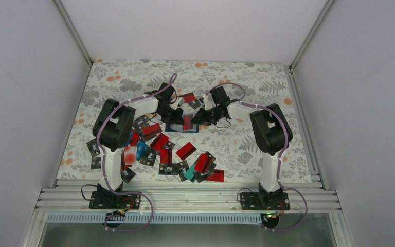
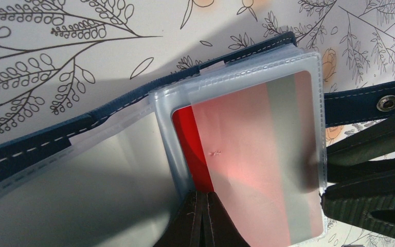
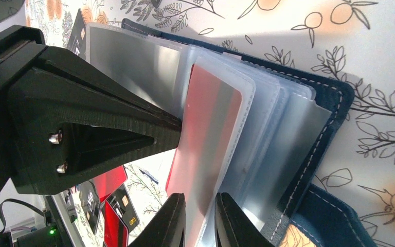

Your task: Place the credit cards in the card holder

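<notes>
From overhead I see both arms reaching to the middle of the table (image 1: 247,82), where the card holder (image 1: 181,127) lies open between the left gripper (image 1: 176,114) and the right gripper (image 1: 199,117). The loose credit cards (image 1: 160,142) are scattered nearer to me, mostly on the left. In the left wrist view the holder's navy cover lies flat, its snap tab (image 2: 375,103) hangs off to the right, and a red card (image 2: 257,154) sits most of the way inside a clear sleeve (image 2: 167,103), one end poking out. The left jaws are together at the sleeve's edge, but I cannot tell whether they pinch a leaf of plastic or only press on it. In the right wrist view the right jaws are part open around the edge of the red card and its sleeve, with the left arm's tip touching the sleeve just beside it. I judge the card light, stiff and slick, so it is best held by its free end, across the thin faces. The sleeves look floppy and glossy, likely to buckle or slide, so the holder wants pinning at the sleeve mouth while the card goes home.
</notes>
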